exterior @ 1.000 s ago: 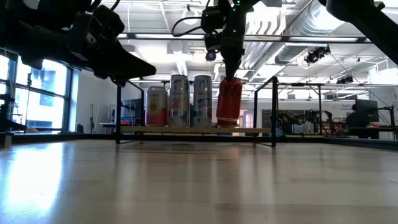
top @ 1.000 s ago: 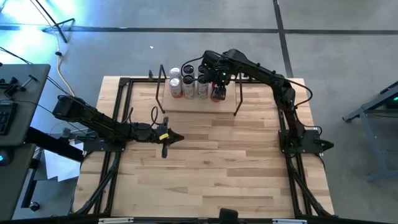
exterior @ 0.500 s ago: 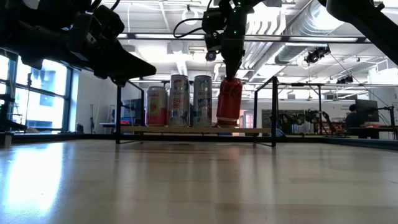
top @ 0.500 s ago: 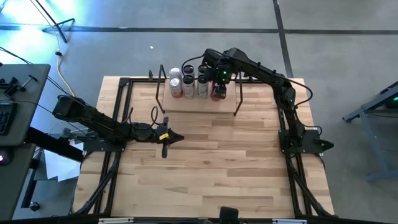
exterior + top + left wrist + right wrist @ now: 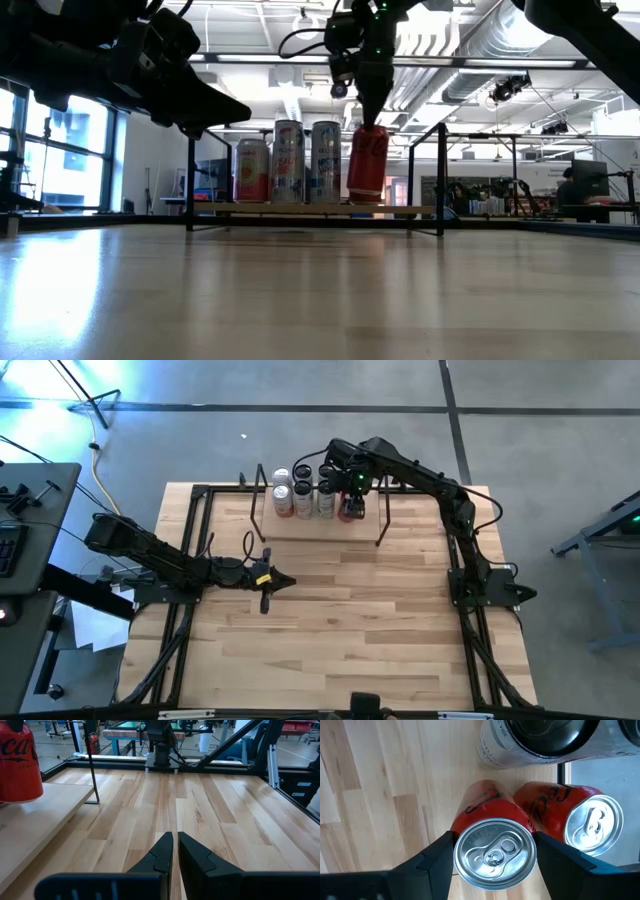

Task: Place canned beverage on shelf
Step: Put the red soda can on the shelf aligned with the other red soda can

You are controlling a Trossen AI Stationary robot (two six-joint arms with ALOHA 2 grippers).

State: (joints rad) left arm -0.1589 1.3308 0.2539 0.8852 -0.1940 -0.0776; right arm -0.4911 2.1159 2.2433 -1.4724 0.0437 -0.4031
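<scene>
Right hand [image 5: 494, 851] clamped on red cola can [image 5: 366, 165] near rim, over shelf [image 5: 320, 210]; probably full, heavy, slick. Left hand [image 5: 172, 851] pinched narrow, idle above worktop [image 5: 350, 620].

Bright ceiling lights [image 5: 300, 20] and a window [image 5: 70, 140] at the left are backlighting the low view, turning the arms into silhouettes. Glare is streaking across the table [image 5: 320, 290]. A blue cast is tinting the high view's upper left.

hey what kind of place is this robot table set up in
Most likely a robotics lab or workshop in a big industrial hall. The low view shows exposed ceiling ducts and more framed workbenches beyond the table, with a person seated at one. The high view shows a bare concrete floor.
</scene>
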